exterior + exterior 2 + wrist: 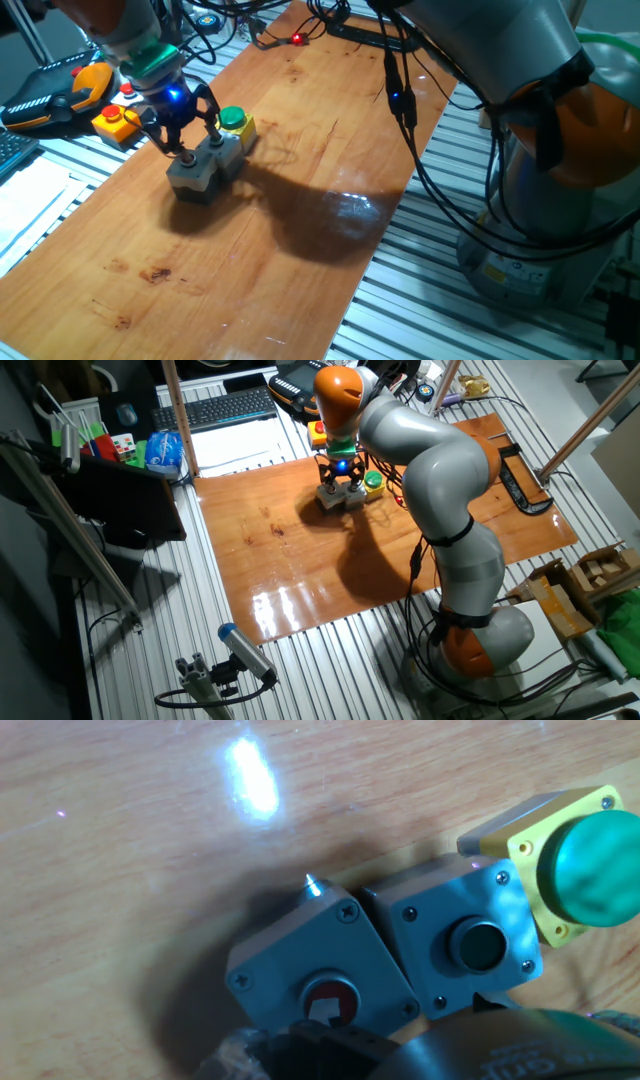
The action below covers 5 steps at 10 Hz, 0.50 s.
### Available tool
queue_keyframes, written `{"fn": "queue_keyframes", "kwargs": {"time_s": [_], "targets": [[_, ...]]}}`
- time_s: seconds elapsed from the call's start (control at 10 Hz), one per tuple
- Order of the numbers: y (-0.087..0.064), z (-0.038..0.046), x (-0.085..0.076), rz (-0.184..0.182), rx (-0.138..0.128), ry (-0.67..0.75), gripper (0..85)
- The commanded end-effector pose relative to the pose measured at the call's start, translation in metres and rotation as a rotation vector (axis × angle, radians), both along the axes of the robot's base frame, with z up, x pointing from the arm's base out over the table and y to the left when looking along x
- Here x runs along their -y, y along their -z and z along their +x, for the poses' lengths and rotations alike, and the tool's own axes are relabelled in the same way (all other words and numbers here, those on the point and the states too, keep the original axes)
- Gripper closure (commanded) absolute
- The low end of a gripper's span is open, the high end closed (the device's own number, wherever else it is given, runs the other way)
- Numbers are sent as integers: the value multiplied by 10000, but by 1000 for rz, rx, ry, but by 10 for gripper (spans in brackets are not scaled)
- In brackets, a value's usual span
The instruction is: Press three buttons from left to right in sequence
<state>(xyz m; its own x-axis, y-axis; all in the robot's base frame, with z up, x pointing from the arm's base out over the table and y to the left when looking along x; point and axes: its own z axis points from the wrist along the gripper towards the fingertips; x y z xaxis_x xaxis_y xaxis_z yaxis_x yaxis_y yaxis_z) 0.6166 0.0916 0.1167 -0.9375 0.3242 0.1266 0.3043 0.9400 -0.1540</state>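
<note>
The three buttons stand as a row of joined boxes on the wooden board (250, 250): a grey box with a small red button (330, 998), a grey box with a small dark teal button (478, 945), and a yellow box with a big green button (590, 870). In one fixed view the row runs from the left grey box (190, 175) to the green button (233, 118). My gripper (199, 148) is right above the row, with its fingers spread apart. One fingertip (184, 156) rests at the red button of the left box. The row also shows in the other fixed view (342, 498).
A separate orange box with a big red button (118, 120) sits just off the board's far left edge, beside a black and orange handheld unit (60, 90). Cables (300, 35) lie at the board's back. A keyboard (225, 405) is behind the board. The arm's base (480, 640) stands at the right.
</note>
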Motion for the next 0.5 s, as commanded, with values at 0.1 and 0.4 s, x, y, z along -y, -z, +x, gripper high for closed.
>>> {"fn": "queue_keyframes", "kwargs": {"time_s": [0.1,0.4], "targets": [[32,2,49,8,2,-14,167],[70,-8,73,16,8,-16,170]]}}
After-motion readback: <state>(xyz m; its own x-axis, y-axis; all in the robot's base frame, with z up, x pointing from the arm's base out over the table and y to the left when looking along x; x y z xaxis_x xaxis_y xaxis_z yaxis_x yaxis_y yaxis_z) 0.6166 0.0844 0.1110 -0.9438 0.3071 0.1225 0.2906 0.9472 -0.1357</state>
